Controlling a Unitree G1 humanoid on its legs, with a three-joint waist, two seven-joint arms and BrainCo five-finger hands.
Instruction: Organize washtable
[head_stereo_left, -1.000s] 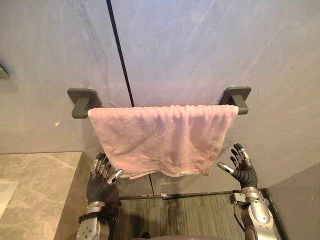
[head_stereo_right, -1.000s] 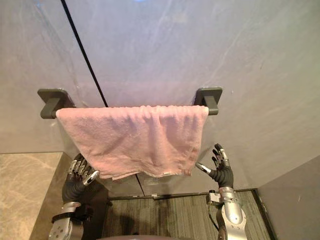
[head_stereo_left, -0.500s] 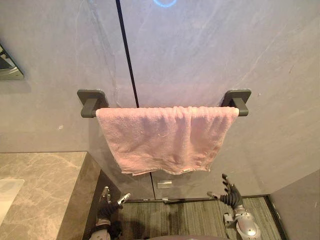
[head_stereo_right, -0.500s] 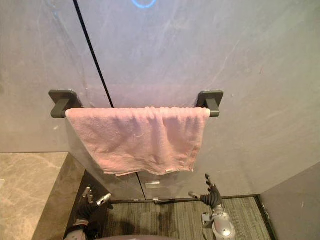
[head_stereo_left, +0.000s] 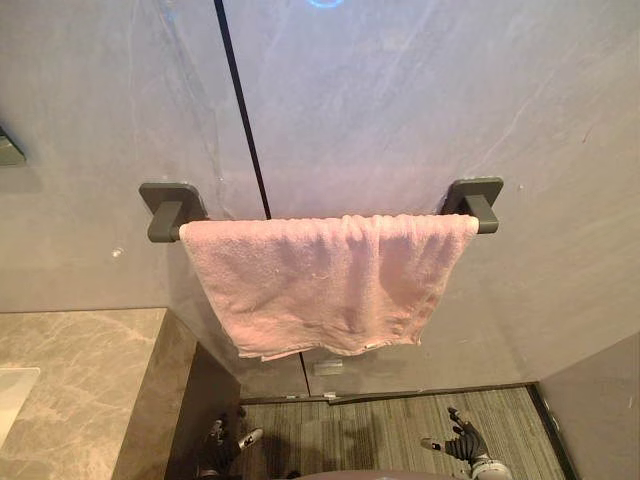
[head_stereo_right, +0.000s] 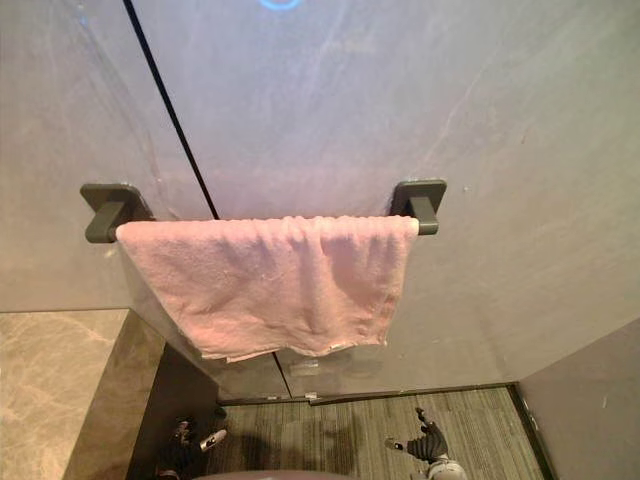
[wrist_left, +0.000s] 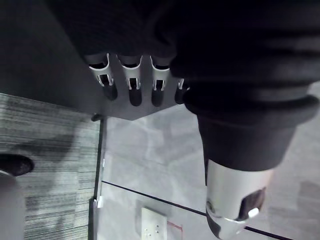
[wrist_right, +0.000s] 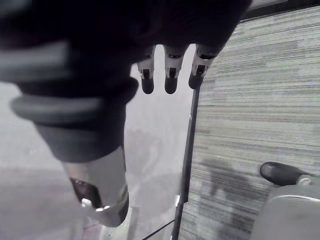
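Two hands low at the bottom edge, left hand (head_stereo_left: 222, 440) and right hand (head_stereo_left: 462, 443), fingers spread loose, gripping nothing. Pink towel (head_stereo_left: 320, 280) draped well above on the rail (head_stereo_left: 478, 203), long axis left to right, mid-frame. Roughly equal reach from either side.

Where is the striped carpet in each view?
Left eye view: carpet at bottom, under towel.
Right eye view: carpet at bottom.
Left wrist view: carpet past left hand.
Right wrist view: carpet past right hand.
Shared landmark: dark strip edging the carpet.
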